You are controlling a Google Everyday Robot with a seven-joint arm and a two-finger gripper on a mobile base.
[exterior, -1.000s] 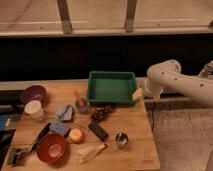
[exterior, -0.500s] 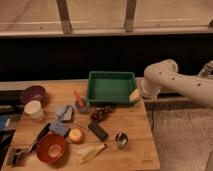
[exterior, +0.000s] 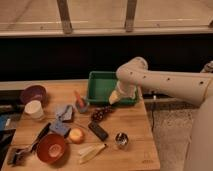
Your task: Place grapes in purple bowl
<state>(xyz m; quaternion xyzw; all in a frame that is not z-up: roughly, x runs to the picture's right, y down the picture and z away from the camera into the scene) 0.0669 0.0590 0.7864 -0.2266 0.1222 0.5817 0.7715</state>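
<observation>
**Gripper hangs at the tray's front edge, grapes lie just short of it**

The grapes (exterior: 101, 114) lie on the wooden table (exterior: 135, 125), a short way below and to the left of the gripper (exterior: 115, 97) as the camera sees it. They are near it but not touching. They make a bumpy, dark reddish-purple cluster of round berries. Its long axis runs on a diagonal, with the upper right end pointing toward the gripper and the lower left end away from it.

The purple bowl (exterior: 33, 93) stands well apart from the gripper, far to its left near the table's back corner. It is round, smooth and dark maroon, with its mouth upward. A white cup (exterior: 34, 109) stands just in front of it.

The arm (exterior: 165, 82) is white, thick and tube-like. It comes in from the right, bends at a rounded joint (exterior: 132, 70) and drops down to the gripper. The gripper sits over the front right part of the green rectangular tray (exterior: 100, 82) and shows a pale yellowish tip. I cannot tell whether it is open or closed, and nothing can be seen held in it.

Further below the gripper lies a black bar (exterior: 98, 131), just past the grapes. An orange-yellow round fruit (exterior: 76, 135) and a glossy red-orange bowl (exterior: 51, 147) lie farther to the lower left.
</observation>
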